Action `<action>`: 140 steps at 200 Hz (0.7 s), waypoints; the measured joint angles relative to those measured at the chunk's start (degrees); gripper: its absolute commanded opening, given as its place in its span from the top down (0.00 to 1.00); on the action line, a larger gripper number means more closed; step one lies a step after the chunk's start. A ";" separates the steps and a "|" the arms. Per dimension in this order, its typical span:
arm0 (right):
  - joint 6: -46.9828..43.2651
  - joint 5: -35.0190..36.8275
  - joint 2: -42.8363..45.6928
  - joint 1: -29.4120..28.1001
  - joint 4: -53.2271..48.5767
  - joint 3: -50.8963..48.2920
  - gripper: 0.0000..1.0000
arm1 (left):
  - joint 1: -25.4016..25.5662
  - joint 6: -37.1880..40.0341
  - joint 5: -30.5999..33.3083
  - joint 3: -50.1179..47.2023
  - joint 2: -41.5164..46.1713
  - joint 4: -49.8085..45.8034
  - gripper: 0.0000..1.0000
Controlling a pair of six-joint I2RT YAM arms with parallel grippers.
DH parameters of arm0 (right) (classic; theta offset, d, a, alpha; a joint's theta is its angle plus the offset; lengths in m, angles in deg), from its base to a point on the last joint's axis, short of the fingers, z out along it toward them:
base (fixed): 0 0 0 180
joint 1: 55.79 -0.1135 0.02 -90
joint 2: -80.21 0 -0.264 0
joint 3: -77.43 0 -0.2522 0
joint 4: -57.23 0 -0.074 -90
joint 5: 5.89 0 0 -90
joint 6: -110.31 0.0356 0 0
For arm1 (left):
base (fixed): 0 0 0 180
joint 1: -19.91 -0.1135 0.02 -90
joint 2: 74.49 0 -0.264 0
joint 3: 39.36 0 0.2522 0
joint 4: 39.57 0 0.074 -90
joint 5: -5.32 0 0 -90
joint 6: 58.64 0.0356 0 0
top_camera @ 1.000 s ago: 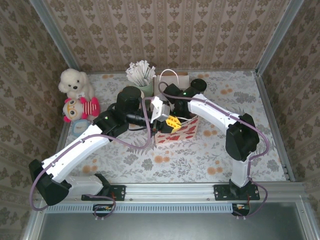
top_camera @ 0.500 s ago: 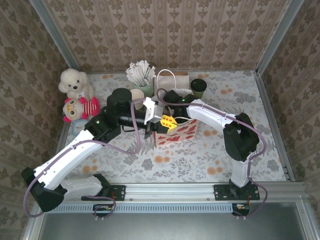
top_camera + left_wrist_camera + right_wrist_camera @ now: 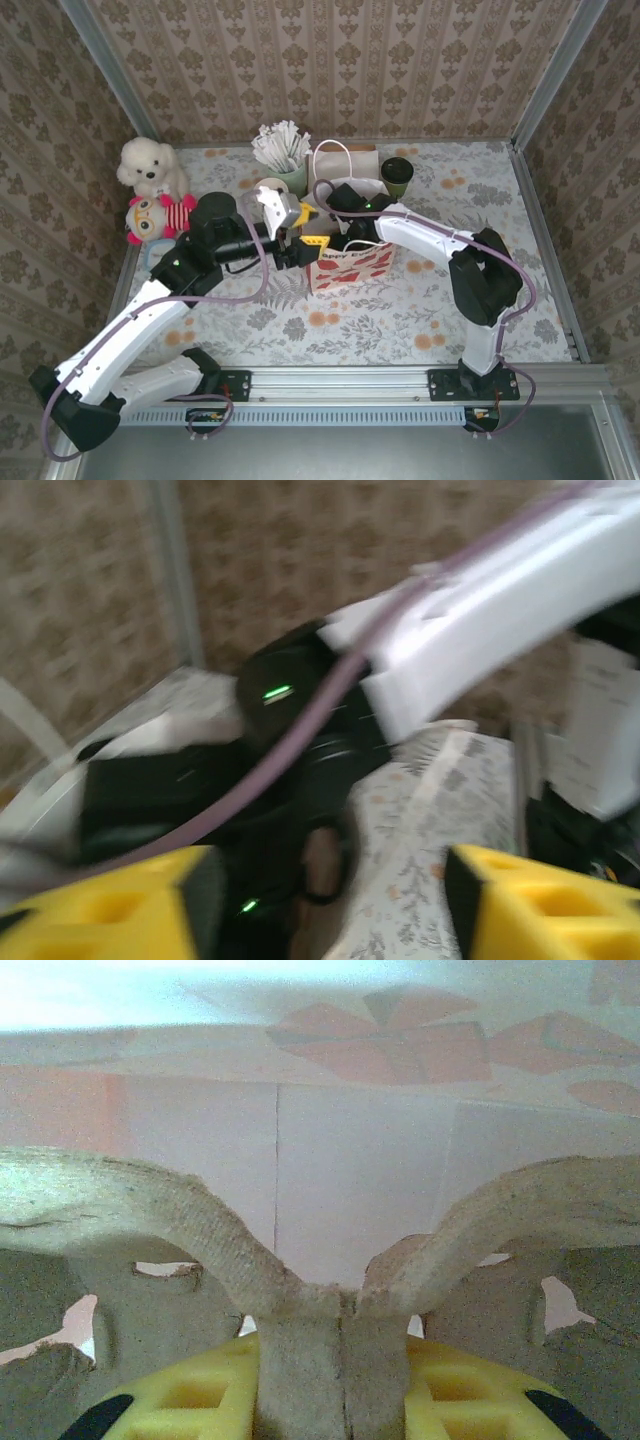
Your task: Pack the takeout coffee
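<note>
Two arms at the paper bag — coffee cup outside it

At the table's left edge sit a white plush dog and a pink doll. The left fingers are spread wide with nothing between them, just beside the upper left edge of the paper bag, and a holder of white sticks stands behind them. The right fingers reach into the bag's mouth, pinched closed on the middle of a beige pulp cup carrier. The takeout coffee cup — green, dark on top — stands upright on the table behind the bag, right of its raised handle, apart from both arms.
</note>
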 measured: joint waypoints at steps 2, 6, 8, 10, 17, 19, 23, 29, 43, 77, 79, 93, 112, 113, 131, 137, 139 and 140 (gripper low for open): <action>-0.02 0.00 0.13 -0.02 0.11 -0.09 0.73 | -0.13 -1.05 1.14 -0.17 0.00 -0.04 0.18; 0.00 0.07 0.37 -0.02 0.22 -0.24 0.73 | -0.31 -1.64 3.30 -0.50 0.02 -0.07 0.15; 0.00 0.11 0.42 -0.04 0.28 -0.28 0.72 | -0.37 -2.69 4.28 -0.63 0.00 -0.11 0.14; 0.00 0.13 0.52 -0.04 0.33 -0.33 0.72 | -0.46 -3.21 5.49 -0.74 -0.02 -0.20 0.13; 0.00 0.22 0.87 -0.09 0.57 -0.48 0.72 | -0.68 -5.25 9.07 -0.92 -0.11 -0.68 0.09; 0.02 0.24 0.96 -0.09 0.59 -0.50 0.72 | -0.70 -5.86 10.49 -0.94 -0.15 -0.94 0.08; 0.02 0.35 1.09 -0.09 0.66 -0.52 0.72 | -0.87 -7.76 12.92 -0.94 -0.20 -1.44 0.06; 0.04 0.46 1.27 -0.09 0.85 -0.57 0.72 | -1.05 -10.23 15.89 -0.92 -0.26 -2.32 0.06; 0.26 0.70 1.55 -0.11 1.53 -0.59 0.72 | -1.84 -17.27 22.56 -0.11 -0.72 -6.64 0.05; 0.70 1.29 1.62 -0.28 3.52 -0.61 0.72 | -2.84 -32.17 29.27 4.85 -5.09 -20.41 0.11; 0.68 1.31 1.62 -0.31 3.63 -0.61 0.72 | -2.75 -32.87 29.31 5.11 -5.46 -21.00 0.11; 0.68 1.60 1.62 -0.52 4.02 -0.61 0.72 | -1.88 -35.74 30.23 6.97 -7.72 -25.11 0.11; 0.72 2.08 1.62 -0.83 4.15 -0.61 0.72 | -0.50 -37.62 31.08 9.07 -10.40 -28.46 0.11; 0.74 2.10 1.62 -0.85 4.17 -0.61 0.72 | -0.46 -37.64 31.15 9.18 -10.58 -28.59 0.11; 1.16 2.34 1.62 -0.94 4.63 -0.63 0.72 | -0.17 -37.90 31.21 9.90 -12.02 -28.94 0.18; 1.44 2.36 1.62 -0.94 4.81 -0.63 0.71 | -0.20 -37.99 31.19 10.14 -12.48 -28.92 0.23; 1.57 2.38 1.62 -0.98 4.87 -0.63 0.71 | -0.22 -38.23 31.19 10.23 -12.70 -28.85 0.24; 1.60 2.36 1.62 -1.01 4.90 -0.63 0.71 | -0.22 -38.38 31.19 10.27 -12.76 -28.85 0.25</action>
